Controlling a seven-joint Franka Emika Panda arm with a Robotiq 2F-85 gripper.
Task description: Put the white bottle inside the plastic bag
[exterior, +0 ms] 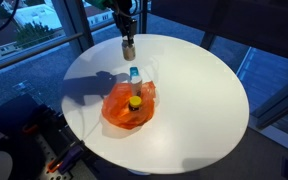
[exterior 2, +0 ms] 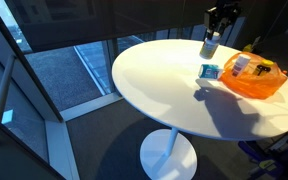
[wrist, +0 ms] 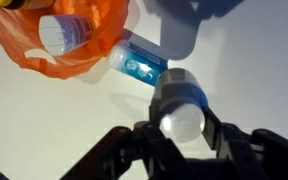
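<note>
1. White bottle (wrist: pixel 178 95) hangs above the desk (exterior: pixel 204 90), near the plastic bag (exterior: pixel 119 108) and not yet inside it. Your end effector (wrist: pixel 179 135) looks clamped on it, with a dark finger on either side in the wrist view.
2. The main risk is the bag itself. It is soft and crumpled, and I cannot tell how wide its mouth stands. If you lower the bottle onto the orange film instead of into the opening, it would likely slide off the bag and roll across the desk.
3. A blue-labelled bottle (wrist: pixel 139 66) lies on its side right against the bag's edge, between the bag and the held bottle. It crosses your direct line. A low approach could knock it away, or push it into the bag's rim and fold the mouth shut.
4. The bag holds things: a white-capped container (wrist: pixel 59 35) and a yellow item (exterior: pixel 134 101) show inside it. A bottle dropped onto them could bounce back out, or the added load could tip the bag.
5. Nothing pins the bag down, so any sideways drag from the fingers may shift it on the desk. Come in from above the bag and let go low.
</note>
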